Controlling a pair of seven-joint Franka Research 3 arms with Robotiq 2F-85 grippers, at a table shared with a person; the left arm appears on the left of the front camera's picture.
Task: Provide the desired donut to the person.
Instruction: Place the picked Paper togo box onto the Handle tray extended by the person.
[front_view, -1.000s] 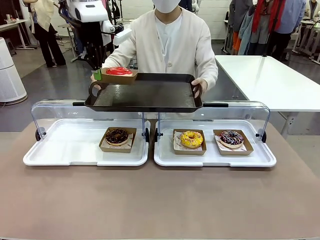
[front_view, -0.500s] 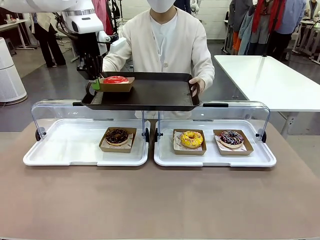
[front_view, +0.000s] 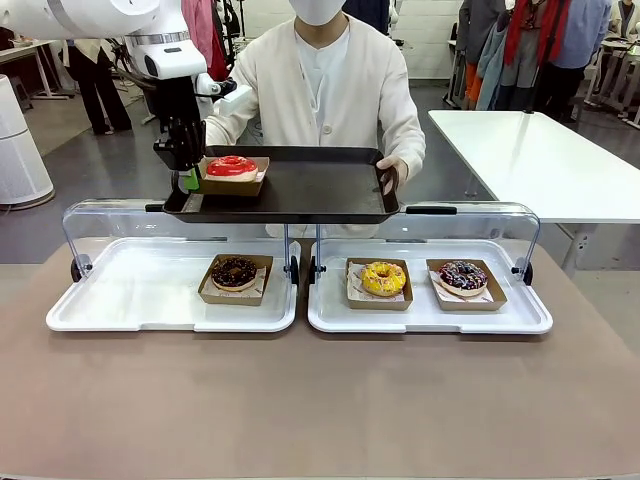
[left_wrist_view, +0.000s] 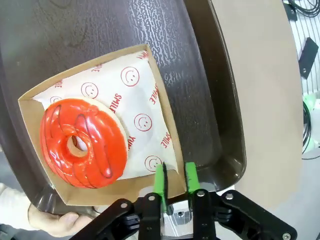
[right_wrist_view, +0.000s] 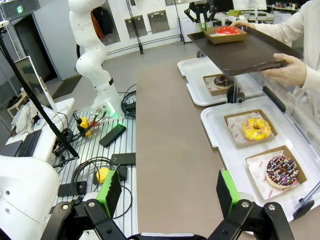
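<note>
Brown counter (front_view: 320, 400) fills the lower frame. Behind it, at upper centre, the person (front_view: 330, 90) holds a dark tray (front_view: 320, 190). The red donut (front_view: 232, 166) sits in its box (front_view: 232, 186) on the tray's left end. The left claw (left_wrist_view: 175, 177) is released, its pads parted astride the box wall. The right claw (right_wrist_view: 169, 192) gapes wide, empty.

From our side we find the brown tabletop (front_view: 320, 400) bare, and the chocolate donut (front_view: 235, 271), yellow donut (front_view: 383, 277) and sprinkled donut (front_view: 462, 275) open from above. Raised clear lids (front_view: 100, 215) wall the white trays' (front_view: 130, 300) far edge, and the dark tray (front_view: 310, 190) held by the person (front_view: 330, 90) hangs just above that wall
</note>
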